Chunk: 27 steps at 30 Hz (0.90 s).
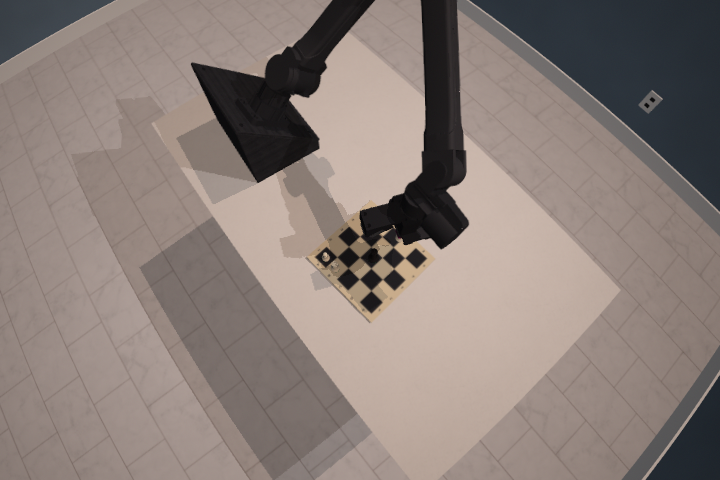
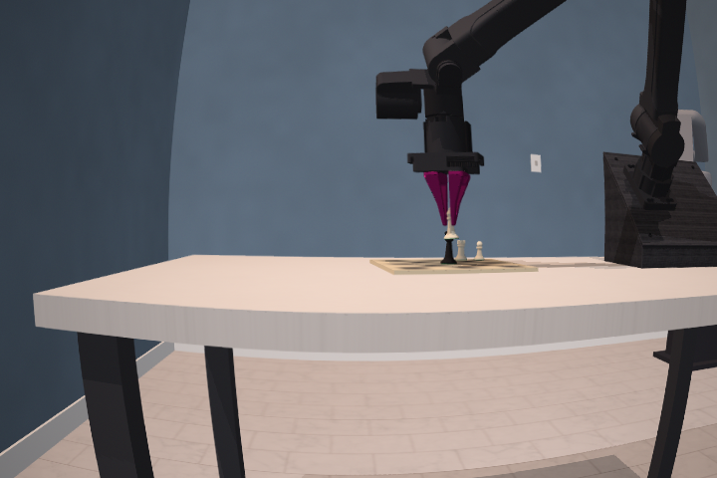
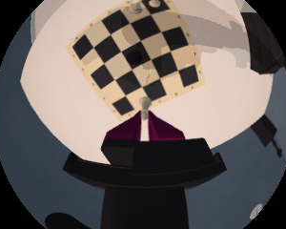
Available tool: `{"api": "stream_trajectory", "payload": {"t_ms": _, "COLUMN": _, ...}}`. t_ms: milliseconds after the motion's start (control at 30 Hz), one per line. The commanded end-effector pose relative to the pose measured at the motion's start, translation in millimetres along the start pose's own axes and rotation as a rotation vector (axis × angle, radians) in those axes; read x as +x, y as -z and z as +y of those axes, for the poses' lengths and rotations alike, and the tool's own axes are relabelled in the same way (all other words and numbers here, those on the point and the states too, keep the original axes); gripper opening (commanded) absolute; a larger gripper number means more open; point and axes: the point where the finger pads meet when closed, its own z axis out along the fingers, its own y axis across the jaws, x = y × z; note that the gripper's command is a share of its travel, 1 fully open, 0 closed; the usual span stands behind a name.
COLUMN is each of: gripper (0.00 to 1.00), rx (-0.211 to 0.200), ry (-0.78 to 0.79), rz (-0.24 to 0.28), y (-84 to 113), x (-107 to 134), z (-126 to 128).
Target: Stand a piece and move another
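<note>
My gripper (image 2: 449, 223) (image 3: 144, 114) is shut on a slim white piece (image 2: 451, 231) (image 3: 144, 102) and holds it above the chessboard (image 2: 466, 271) (image 1: 370, 318) (image 3: 196, 62). Its base hangs down, leaning slightly in the exterior view. A tall black piece (image 1: 373, 255) (image 2: 448, 252) (image 3: 133, 57) stands upright on the dark middle square, C3. In the exterior view the held piece's base overlaps the black piece's top. The arm hides the fingertips in the top view. The edge letters are too small to read.
A white rook (image 2: 461, 250) (image 1: 334, 266) (image 3: 135, 8) and a white pawn (image 2: 479, 250) (image 1: 326, 256) (image 3: 154, 3) stand upright on adjacent squares at one board corner. The lower part of my black arm (image 1: 293, 73) (image 2: 656, 140) stands on a slanted dark mount (image 1: 281, 152) (image 2: 709, 225), beyond the board.
</note>
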Motion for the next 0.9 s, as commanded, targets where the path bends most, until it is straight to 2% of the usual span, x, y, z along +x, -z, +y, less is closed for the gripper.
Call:
{"api": "stream_trajectory", "payload": {"t_ms": 0, "gripper": 0.00, "rx": -0.077, "ry": 0.065, "rz": 0.025, "y": 53.8, "x": 18.0, "z": 22.7}}
{"api": "stream_trajectory", "payload": {"t_ms": 133, "gripper": 0.00, "rx": -0.079, "ry": 0.066, "rz": 0.024, "y": 75.5, "x": 17.7, "z": 21.7}}
{"api": "stream_trajectory", "payload": {"t_ms": 200, "gripper": 0.00, "rx": -0.079, "ry": 0.066, "rz": 0.024, "y": 75.5, "x": 17.7, "z": 21.7}}
{"api": "stream_trajectory", "payload": {"t_ms": 233, "gripper": 0.00, "rx": -0.031, "ry": 0.069, "rz": 0.011, "y": 56.7, "x": 18.0, "z": 15.7}}
{"api": "stream_trajectory", "payload": {"t_ms": 300, "gripper": 0.00, "rx": -0.018, "ry": 0.046, "rz": 0.008, "y": 56.0, "x": 7.5, "z": 8.6}}
{"api": "stream_trajectory", "payload": {"t_ms": 433, "gripper": 0.00, "rx": -0.033, "ry": 0.046, "rz": 0.011, "y": 60.4, "x": 6.1, "z": 13.2}}
{"api": "stream_trajectory", "payload": {"t_ms": 600, "gripper": 0.00, "rx": -0.033, "ry": 0.041, "rz": 0.011, "y": 60.3, "x": 3.0, "z": 12.3}}
{"api": "stream_trajectory", "payload": {"t_ms": 700, "gripper": 0.00, "rx": -0.046, "ry": 0.062, "rz": 0.005, "y": 61.9, "x": -23.9, "z": 8.6}}
{"api": "stream_trajectory", "payload": {"t_ms": 767, "gripper": 0.00, "rx": -0.046, "ry": 0.062, "rz": 0.005, "y": 61.9, "x": -23.9, "z": 8.6}}
{"api": "stream_trajectory", "payload": {"t_ms": 867, "gripper": 0.00, "rx": -0.049, "ry": 0.148, "rz": -0.005, "y": 61.3, "x": -76.3, "z": -11.4}}
